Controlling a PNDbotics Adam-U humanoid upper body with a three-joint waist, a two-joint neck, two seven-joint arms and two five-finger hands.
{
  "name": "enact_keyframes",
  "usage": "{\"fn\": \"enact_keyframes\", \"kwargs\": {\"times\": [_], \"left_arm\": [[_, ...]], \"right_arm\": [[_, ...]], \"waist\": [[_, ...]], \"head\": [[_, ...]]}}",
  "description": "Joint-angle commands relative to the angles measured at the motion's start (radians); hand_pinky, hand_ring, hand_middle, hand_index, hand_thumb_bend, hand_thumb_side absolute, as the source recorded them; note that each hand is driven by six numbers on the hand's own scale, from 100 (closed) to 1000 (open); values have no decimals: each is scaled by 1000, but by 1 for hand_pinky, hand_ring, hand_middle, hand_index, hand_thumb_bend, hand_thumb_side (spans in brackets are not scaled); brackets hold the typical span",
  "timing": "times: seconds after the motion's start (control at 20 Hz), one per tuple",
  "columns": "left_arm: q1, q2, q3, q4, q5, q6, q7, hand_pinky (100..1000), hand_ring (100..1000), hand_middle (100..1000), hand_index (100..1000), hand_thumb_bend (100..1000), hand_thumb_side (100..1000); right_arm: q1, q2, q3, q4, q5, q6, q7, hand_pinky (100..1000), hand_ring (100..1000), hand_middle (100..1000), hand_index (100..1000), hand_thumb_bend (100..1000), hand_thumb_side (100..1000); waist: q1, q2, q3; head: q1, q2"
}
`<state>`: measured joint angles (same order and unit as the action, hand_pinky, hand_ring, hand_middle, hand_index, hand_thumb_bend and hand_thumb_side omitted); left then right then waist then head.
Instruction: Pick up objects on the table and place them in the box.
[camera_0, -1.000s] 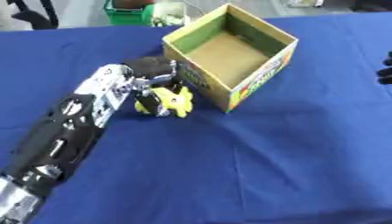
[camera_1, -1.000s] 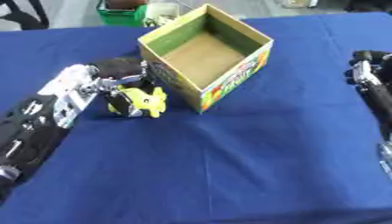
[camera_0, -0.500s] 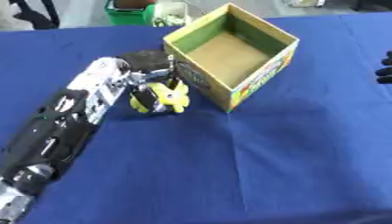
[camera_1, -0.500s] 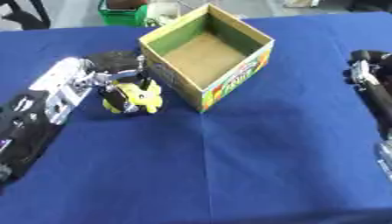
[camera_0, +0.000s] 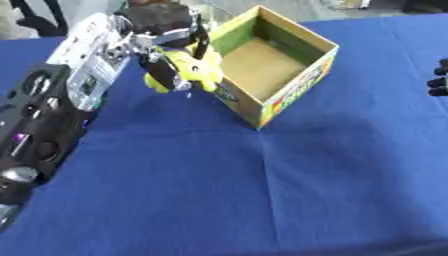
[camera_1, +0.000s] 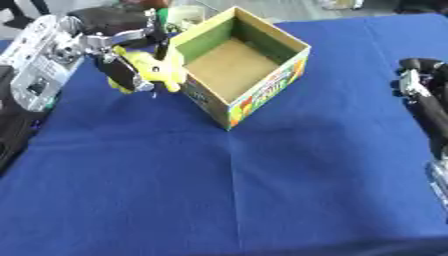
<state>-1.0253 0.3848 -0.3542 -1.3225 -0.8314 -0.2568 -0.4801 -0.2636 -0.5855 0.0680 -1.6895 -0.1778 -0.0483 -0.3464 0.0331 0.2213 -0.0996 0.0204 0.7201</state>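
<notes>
Lifted off table: yellow toy (camera_0: 194, 70) | left hand (camera_0: 166, 37) clamped on it | right hand (camera_1: 418, 80) fingers unclear | box (camera_0: 278, 60)

Lighting's bright and even from overhead, with a soft shadow on the table (camera_0: 332, 130) at the box's (camera_0: 289, 95) 4 o'clock. Everything's a bit soft; the left robot hand (camera_0: 171, 40) looks motion-smeared.

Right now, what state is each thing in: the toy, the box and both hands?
Yellow toy: held off the table, near the box's near-left wall, not inside.
Box: open, upright, empty.
Left hand: fingers curled round the toy.
Right hand: at the right edge, holding nothing; fingers unclear.
</notes>
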Motion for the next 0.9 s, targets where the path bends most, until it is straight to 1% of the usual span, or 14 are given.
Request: {"fn": "enact_keyframes", "kwargs": {"times": [0.05, 0.3, 0.55, 0.75, 0.9], "left_arm": [[-36, -39, 36, 22, -67, 15, 63, 162, 100, 100, 238, 425, 100], [-59, -143, 67, 117, -213, 16, 189, 170, 100, 102, 244, 429, 100], [-62, -220, 101, 220, -336, 16, 325, 181, 100, 110, 253, 431, 100], [-61, -257, 126, 277, -416, 23, 448, 207, 103, 130, 275, 435, 100], [-64, -272, 136, 293, -470, 31, 548, 234, 123, 149, 291, 436, 100]], "right_arm": [[-14, -20, -4, -9, -3, -2, 7, 611, 607, 597, 698, 100, 569], [-29, -13, 8, -10, -7, 0, 20, 611, 607, 597, 698, 100, 571], [-39, -5, 17, -8, -10, 1, 29, 611, 607, 597, 698, 100, 577], [-48, -3, 22, -8, -11, 2, 34, 611, 607, 596, 698, 100, 579], [-52, -1, 26, -7, -12, 2, 38, 611, 607, 596, 698, 100, 582]], "waist": [[-8, -20, -7], [-13, -15, -32], [-12, -6, -58], [-9, 2, -77], [-5, 6, -86]], "head": [[10, -8], [35, -20], [57, -28], [70, -35], [75, -38]]}}
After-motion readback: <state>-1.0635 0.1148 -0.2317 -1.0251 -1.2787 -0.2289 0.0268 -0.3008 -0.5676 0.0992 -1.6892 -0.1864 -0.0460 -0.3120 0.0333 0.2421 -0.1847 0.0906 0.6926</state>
